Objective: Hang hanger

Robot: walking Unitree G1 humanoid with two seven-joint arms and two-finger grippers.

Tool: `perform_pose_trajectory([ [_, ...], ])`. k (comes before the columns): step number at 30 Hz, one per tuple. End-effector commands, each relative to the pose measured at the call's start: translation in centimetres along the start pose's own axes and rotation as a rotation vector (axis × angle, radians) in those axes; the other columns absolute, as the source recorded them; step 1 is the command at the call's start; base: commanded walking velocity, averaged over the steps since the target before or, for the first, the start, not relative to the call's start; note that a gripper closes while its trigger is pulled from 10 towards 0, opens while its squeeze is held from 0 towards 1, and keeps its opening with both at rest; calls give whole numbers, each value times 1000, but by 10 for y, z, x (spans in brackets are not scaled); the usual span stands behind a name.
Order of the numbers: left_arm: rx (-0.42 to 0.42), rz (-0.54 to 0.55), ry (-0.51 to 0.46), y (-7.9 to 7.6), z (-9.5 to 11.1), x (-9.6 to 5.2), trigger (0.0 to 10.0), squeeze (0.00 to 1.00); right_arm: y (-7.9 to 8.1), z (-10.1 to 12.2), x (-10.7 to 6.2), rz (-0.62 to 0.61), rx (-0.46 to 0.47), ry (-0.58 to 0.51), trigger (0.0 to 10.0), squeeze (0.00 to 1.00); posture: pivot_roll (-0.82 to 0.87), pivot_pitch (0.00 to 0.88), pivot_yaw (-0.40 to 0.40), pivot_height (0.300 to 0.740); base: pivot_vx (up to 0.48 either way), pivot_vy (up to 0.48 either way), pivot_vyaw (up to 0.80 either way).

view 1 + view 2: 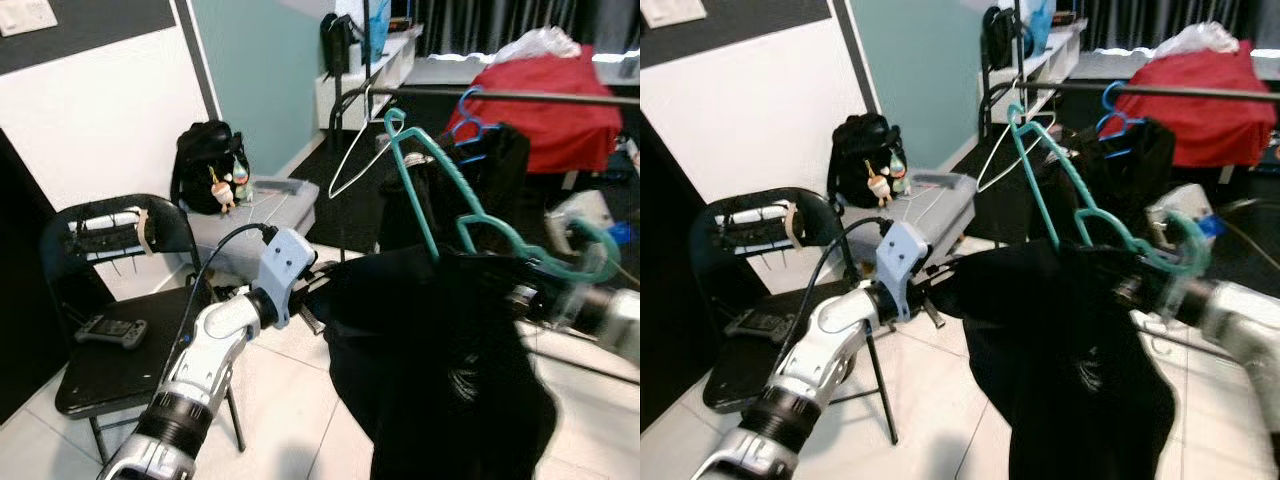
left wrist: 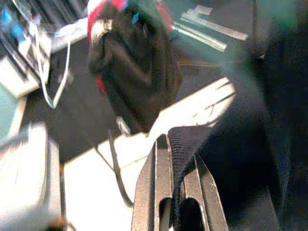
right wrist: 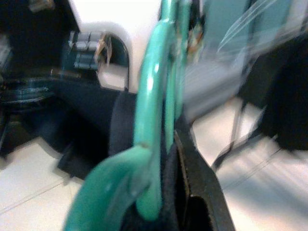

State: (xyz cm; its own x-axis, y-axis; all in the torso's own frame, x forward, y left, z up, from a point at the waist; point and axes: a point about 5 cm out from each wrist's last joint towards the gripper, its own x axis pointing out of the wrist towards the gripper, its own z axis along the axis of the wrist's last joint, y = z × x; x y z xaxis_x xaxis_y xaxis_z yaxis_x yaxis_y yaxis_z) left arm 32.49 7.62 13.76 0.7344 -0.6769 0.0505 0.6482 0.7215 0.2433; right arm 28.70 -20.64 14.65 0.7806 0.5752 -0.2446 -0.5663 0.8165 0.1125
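A teal plastic hanger point(image 1: 428, 200) carries a black garment point(image 1: 440, 380) in front of me. Its hook point(image 1: 395, 122) points right; a shoulder tip points up toward the dark clothes rail point(image 1: 500, 95) and sits just below it. My right gripper point(image 3: 168, 144) reaches in from the right and is shut on the hanger's end, blurred in the eye views point(image 1: 560, 285). My left gripper point(image 2: 175, 139) is shut on the ribbed edge of the black garment at its left side point(image 1: 935, 290). A white wire hanger point(image 1: 352, 150) and a blue hanger point(image 1: 470, 122) with dark clothing hang on the rail.
A black folding chair point(image 1: 120, 375) stands at my left with a game controller point(image 1: 110, 332) on its seat. Behind it a black backpack point(image 1: 208, 165) rests on a grey box point(image 1: 262, 212). A red cloth heap point(image 1: 550, 110) lies beyond the rail.
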Motion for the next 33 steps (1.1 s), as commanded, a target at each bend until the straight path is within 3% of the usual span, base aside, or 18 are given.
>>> perform_pose_trajectory([
  [1,-1,45,113,-6,-21,-7,0,0,14,-23,18,-16,38,69,0,0,-240,0,86,740,0,0,0],
  [6,-19,46,169,-14,-32,-10,353,0,25,-36,26,7,81,107,0,0,-233,0,84,740,0,0,0],
  [7,-44,40,290,-22,-48,-9,10000,0,44,-68,38,36,111,257,0,0,-219,0,72,740,0,0,0],
  [9,-44,40,290,-22,-48,-9,10000,0,44,-68,38,36,111,257,0,0,-219,0,72,740,0,0,0],
  [10,-105,61,403,-25,-64,-7,10000,0,56,-83,49,66,136,320,0,0,-216,0,69,740,0,0,0],
  [11,-105,61,403,-25,-64,-7,10000,0,56,-83,49,66,136,320,0,0,-216,0,69,740,0,0,0],
  [12,-167,82,512,-30,-78,1,10000,0,56,-94,61,58,176,363,0,0,-216,0,69,740,0,0,0],
  [15,-182,101,582,-36,-86,7,10000,0,53,-98,73,41,217,362,0,0,-217,0,69,740,0,0,0],
  [16,-201,107,657,-44,-95,7,10000,0,48,-100,83,1,267,354,0,0,-223,0,64,740,0,0,0],
  [17,-201,107,657,-44,-95,7,10000,0,48,-100,83,1,267,354,0,0,-223,0,64,740,0,0,0],
  [18,-159,79,722,-52,-102,5,10000,0,44,-107,89,-55,306,381,0,0,-228,0,65,740,0,0,0],
  [20,-77,32,816,-58,-111,-3,10000,0,42,-118,93,-134,288,452,0,0,-215,0,62,740,0,0,0],
  [24,-48,28,875,-57,-118,-10,10000,0,45,-127,93,-149,235,508,0,0,-204,0,55,740,0,0,0],
  [28,-114,103,890,-50,-118,-12,10000,0,47,-127,95,-136,198,518,0,0,-196,0,48,740,0,0,0],
  [33,-182,191,858,-40,-112,-6,10000,0,42,-119,99,-147,230,477,0,0,-192,0,42,740,0,0,0],
])
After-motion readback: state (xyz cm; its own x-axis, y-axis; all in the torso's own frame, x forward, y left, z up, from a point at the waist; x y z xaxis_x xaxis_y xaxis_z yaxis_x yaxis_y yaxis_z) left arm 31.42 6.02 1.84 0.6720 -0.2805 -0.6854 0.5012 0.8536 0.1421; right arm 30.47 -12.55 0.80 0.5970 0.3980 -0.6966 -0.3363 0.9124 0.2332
